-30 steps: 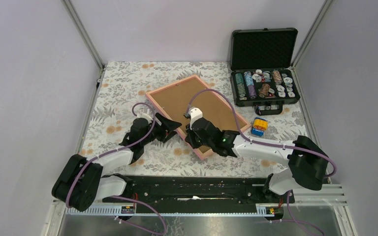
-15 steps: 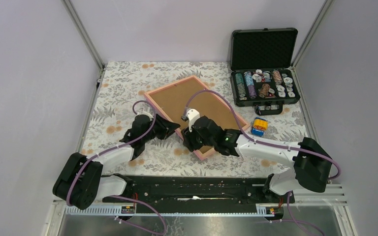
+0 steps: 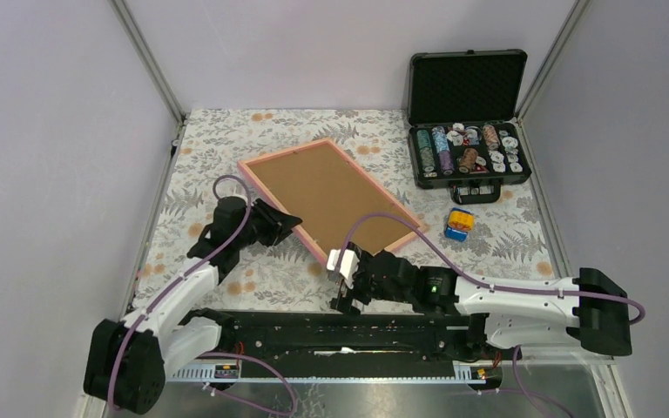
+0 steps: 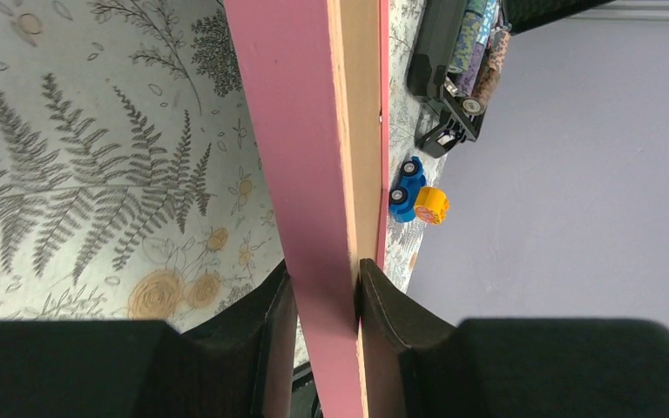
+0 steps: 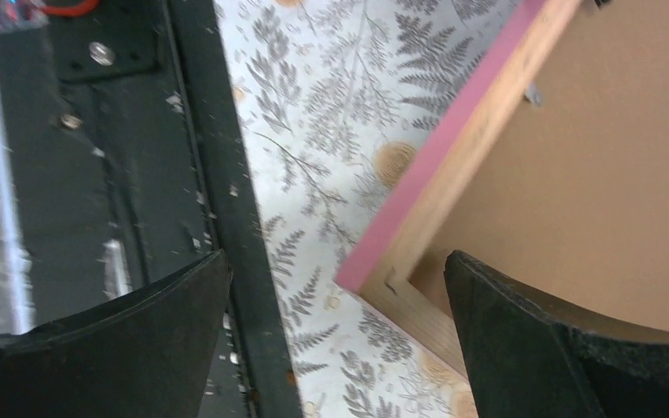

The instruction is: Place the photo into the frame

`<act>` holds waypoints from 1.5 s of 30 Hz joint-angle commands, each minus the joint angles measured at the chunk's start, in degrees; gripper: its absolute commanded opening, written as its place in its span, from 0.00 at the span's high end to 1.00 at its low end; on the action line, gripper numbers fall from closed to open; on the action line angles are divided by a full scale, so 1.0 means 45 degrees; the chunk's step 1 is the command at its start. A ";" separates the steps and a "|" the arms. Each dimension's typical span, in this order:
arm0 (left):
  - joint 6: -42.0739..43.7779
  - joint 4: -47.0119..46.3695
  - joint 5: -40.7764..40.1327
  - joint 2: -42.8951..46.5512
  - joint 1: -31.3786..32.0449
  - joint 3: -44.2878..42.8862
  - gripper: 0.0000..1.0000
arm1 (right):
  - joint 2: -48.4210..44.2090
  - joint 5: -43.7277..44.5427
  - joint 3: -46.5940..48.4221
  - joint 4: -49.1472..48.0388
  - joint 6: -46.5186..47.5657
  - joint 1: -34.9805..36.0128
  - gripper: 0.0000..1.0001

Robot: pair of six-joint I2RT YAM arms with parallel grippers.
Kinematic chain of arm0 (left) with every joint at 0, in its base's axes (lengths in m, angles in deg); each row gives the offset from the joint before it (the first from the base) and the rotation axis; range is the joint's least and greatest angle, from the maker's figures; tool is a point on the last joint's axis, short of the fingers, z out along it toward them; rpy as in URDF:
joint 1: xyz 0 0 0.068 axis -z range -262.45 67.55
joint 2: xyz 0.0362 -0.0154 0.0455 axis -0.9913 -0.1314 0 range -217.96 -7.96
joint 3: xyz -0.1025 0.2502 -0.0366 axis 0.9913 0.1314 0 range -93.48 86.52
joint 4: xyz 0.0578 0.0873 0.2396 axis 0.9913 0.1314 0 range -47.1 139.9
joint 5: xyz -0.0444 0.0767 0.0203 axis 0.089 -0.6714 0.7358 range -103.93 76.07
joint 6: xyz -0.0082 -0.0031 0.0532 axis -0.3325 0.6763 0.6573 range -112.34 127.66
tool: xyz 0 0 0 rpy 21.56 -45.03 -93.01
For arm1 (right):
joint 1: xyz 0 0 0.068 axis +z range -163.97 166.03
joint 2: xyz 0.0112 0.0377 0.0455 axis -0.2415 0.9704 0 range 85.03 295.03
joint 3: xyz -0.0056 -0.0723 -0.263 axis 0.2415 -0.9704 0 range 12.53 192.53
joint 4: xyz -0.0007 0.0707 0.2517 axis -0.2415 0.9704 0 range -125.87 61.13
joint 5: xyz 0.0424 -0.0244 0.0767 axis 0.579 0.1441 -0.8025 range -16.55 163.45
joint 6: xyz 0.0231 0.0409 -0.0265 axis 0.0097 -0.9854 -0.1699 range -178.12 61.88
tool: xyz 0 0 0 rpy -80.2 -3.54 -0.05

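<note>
Centred on floral-clothed table point(image 3: 218, 148): pink-edged rectangular frame point(image 3: 331, 196), open black chip case point(image 3: 469, 131) behind-right, small blue-yellow toy point(image 3: 458, 224) before it.

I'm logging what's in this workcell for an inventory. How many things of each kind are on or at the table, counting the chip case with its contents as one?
Picture frame: 1
Open black case: 1
Small blue and yellow toy: 1
Robot arms: 2, left arm and right arm
Total: 5

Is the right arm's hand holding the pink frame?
No, the right hand has its fingers wide apart either side of a corner of the frame, not closed on it.
</note>
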 commanded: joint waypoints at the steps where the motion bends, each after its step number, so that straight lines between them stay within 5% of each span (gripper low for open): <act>1: 0.0903 0.2340 -0.0515 0.1277 -0.0331 -0.1359 1.00 | -0.0314 0.2059 -0.0700 -0.1436 0.3107 0.0760 0.00; 6: 0.1132 0.4568 -0.0981 0.1942 -0.0433 -0.2548 1.00 | -0.0846 0.4908 -0.2934 -0.5966 0.7112 0.2595 0.00; 10: 0.0915 0.5576 -0.1452 0.2563 -0.0433 -0.3104 1.00 | 0.0151 0.7050 -0.3055 -0.7967 0.8250 0.2659 0.00; 30: -0.0538 0.7384 -0.1653 0.3421 -0.0450 -0.4606 1.00 | 0.2162 0.6370 -0.3895 -1.2395 0.8115 0.2555 0.09; 39: -0.0319 0.7205 -0.1634 0.3699 -0.0463 -0.4889 1.00 | 0.2330 0.6384 -0.3387 -1.1751 0.7650 0.2393 0.52; 42: 0.0171 0.7172 -0.1639 0.3680 -0.0460 -0.5389 0.80 | 0.2074 0.6092 -0.3030 -1.0792 0.6647 0.2000 0.65; 45: 0.0279 0.7295 -0.1750 0.3696 -0.0461 -0.5710 0.75 | 0.1536 0.5067 -0.2855 -1.0050 0.5398 0.1333 0.81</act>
